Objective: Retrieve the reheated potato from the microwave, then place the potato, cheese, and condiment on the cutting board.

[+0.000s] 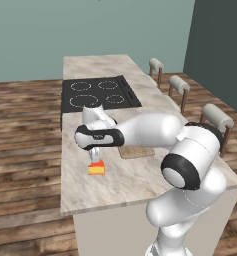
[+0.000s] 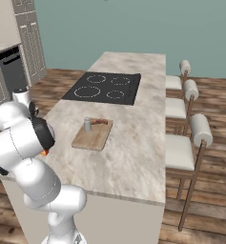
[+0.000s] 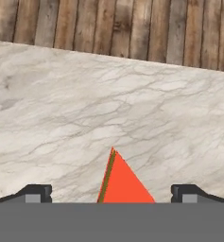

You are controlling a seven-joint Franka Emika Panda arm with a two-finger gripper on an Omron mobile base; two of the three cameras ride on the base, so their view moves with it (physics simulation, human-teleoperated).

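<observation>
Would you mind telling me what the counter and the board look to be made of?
Counter: apparently polished marble or a stone-look laminate, pale with grey veining. Board: seemingly matte wood, light brown with faint grain; the render leaves it open.

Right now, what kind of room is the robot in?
It looks like a kitchen. There is a black cooktop set into a marble island counter, stools along one side, and a cutting board with a shaker on it.
</observation>
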